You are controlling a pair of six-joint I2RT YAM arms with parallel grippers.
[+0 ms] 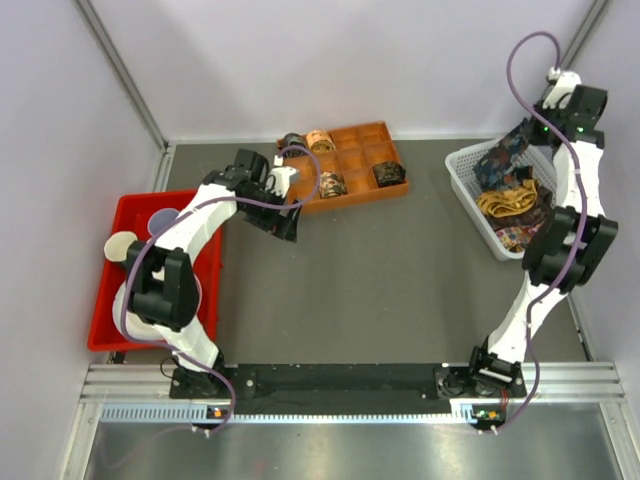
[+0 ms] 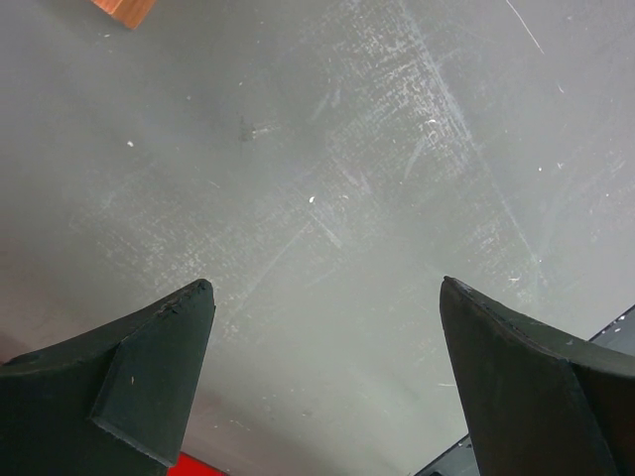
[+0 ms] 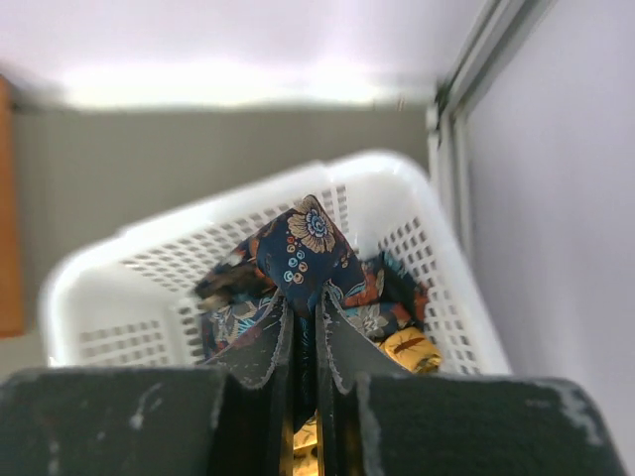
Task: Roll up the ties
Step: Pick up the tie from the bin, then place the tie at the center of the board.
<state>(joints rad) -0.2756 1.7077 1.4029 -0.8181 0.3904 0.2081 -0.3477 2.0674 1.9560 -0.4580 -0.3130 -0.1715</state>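
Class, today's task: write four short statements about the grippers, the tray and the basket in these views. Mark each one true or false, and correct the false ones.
1. The right gripper is shut on a dark floral tie over the white basket. True.
2. The left gripper holds a rolled tie. False: it is open and empty above the bare table.
3. The orange tray holds rolled ties in some compartments. True.
4. The white basket is empty. False: it holds a gold tie and others.
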